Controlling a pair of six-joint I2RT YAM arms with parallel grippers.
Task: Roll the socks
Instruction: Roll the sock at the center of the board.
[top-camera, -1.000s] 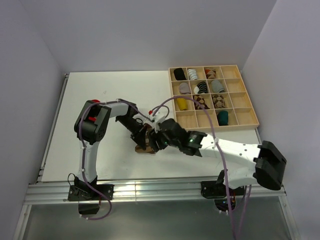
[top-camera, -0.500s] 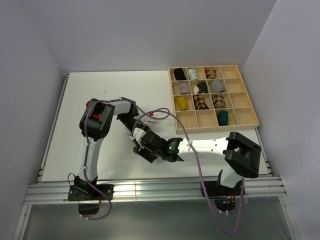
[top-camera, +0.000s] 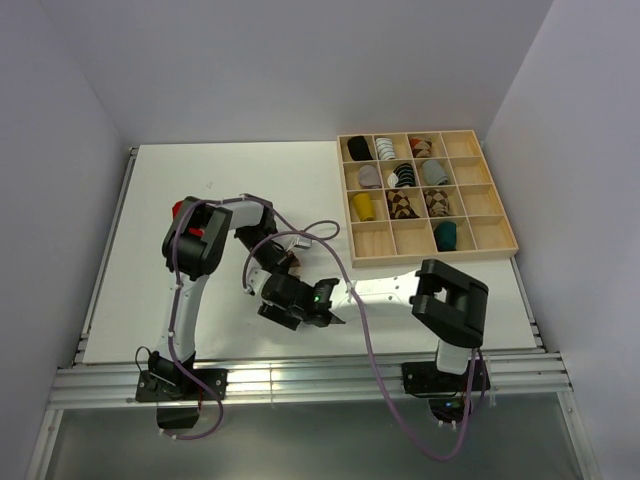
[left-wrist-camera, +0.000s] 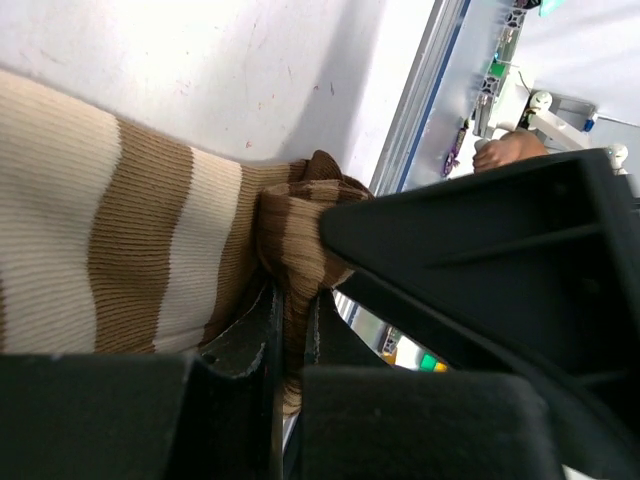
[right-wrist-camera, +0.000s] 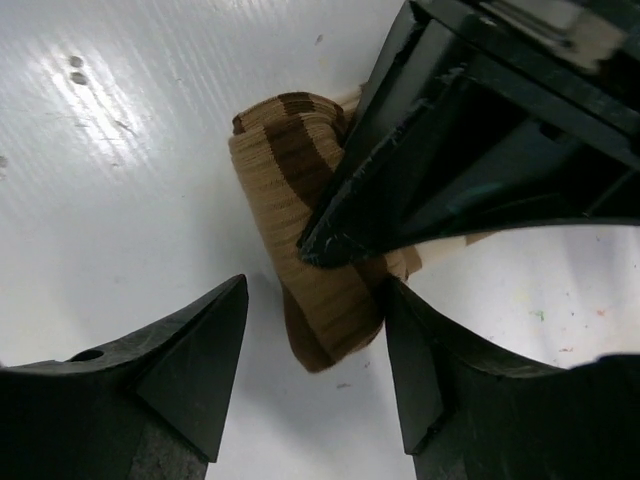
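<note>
White table (top-camera: 200, 190), striped sock (right-wrist-camera: 290, 190) clamped in left fingers (left-wrist-camera: 245, 345), rolled end between spread right fingers (right-wrist-camera: 190, 350)

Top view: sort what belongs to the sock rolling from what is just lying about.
In the job: brown-and-cream striped sock, pinched in the shut left gripper; open right gripper, fingers either side of the sock's end.
Lying about: wooden tray; sock bundles in its compartments.
</note>
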